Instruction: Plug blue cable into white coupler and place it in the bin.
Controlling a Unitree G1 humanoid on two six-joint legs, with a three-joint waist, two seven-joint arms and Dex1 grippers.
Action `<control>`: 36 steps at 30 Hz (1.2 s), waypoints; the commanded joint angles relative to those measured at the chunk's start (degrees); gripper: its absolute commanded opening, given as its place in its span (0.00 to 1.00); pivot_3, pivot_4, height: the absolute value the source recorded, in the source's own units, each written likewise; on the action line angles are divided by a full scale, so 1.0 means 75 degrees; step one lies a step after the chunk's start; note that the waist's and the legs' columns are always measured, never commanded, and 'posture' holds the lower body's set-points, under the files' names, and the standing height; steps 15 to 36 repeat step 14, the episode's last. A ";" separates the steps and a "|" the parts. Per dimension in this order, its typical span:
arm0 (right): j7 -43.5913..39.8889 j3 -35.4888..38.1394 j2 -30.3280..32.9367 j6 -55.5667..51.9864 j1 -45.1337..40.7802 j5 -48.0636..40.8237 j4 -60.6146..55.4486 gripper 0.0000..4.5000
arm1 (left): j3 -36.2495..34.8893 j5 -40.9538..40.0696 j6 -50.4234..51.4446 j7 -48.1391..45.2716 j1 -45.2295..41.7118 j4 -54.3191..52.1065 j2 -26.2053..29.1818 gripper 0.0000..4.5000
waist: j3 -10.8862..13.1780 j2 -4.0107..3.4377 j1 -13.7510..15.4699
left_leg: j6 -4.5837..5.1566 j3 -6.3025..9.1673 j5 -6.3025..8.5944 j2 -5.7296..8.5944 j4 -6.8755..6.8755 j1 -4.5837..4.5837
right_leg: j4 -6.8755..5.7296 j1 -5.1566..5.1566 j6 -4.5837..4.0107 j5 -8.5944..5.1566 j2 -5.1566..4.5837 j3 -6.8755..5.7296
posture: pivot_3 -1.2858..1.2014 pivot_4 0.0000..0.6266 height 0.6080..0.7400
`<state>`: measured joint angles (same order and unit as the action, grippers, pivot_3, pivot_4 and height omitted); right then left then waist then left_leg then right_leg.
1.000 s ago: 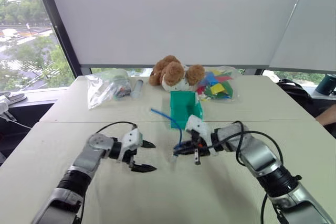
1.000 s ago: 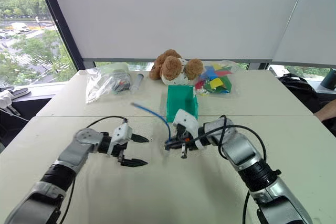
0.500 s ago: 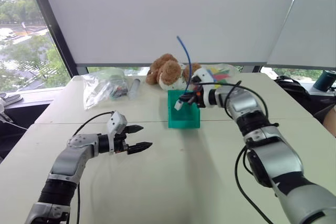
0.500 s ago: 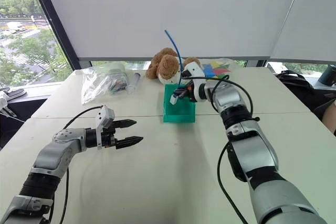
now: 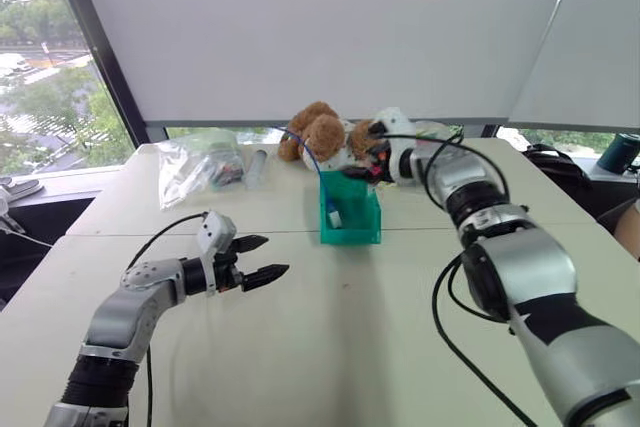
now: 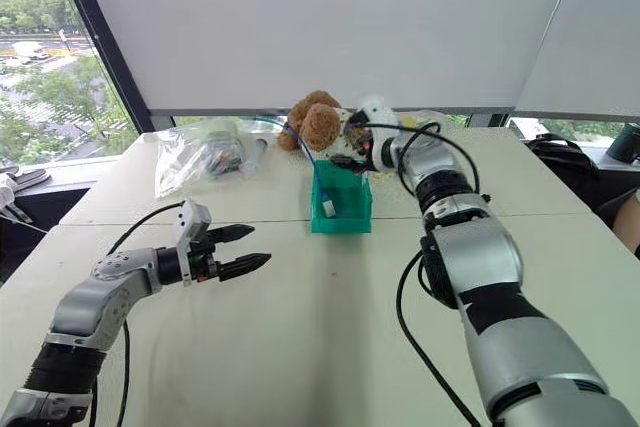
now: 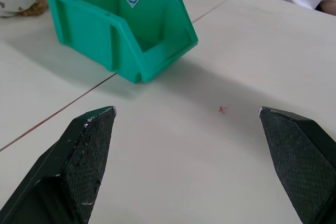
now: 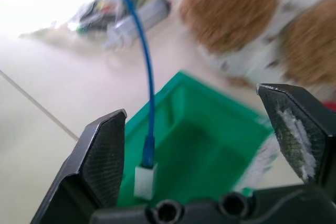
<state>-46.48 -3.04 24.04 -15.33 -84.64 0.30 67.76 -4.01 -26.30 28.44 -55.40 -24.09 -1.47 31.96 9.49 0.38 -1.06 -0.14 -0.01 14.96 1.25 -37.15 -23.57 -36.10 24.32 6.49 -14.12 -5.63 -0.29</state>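
While the cable (image 8: pixel 147 82) stands plugged into the coupler (image 8: pixel 144 181) inside the bin (image 5: pixel 362 230), our right gripper (image 8: pixel 210 145) hangs over the bin's back edge with fingers spread wide and nothing between them. Our left gripper (image 5: pixel 262 258) waits apart over the table (image 5: pixel 350 347), fingers likewise spread and empty. To finish cleanly, we judge the right arm should draw straight up and back, clear of the blue loop arching over the rim toward the plush toy (image 5: pixel 322 135), so nothing snags and tips the bin. From the right wrist we see the plug seated in the coupler; the head views give only a small white speck, while showing both arms and the bags (image 5: pixel 200 165) behind.
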 commanded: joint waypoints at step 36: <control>-0.0664 0.2393 0.2304 -0.5890 0.8276 -0.3799 -1.3225 0.99 | -0.0828 -0.0690 0.0512 0.0083 0.0151 -0.0696 0.0871 1.00 | 0.0021 -0.0023 0.0021 | 0.0016 0.0006 0.0004 -0.0014 -0.0039 0.0013 | -0.0003 -0.0032 -0.0003 0.0001 0.0014 0.0001 | 0.52 0.24 1.00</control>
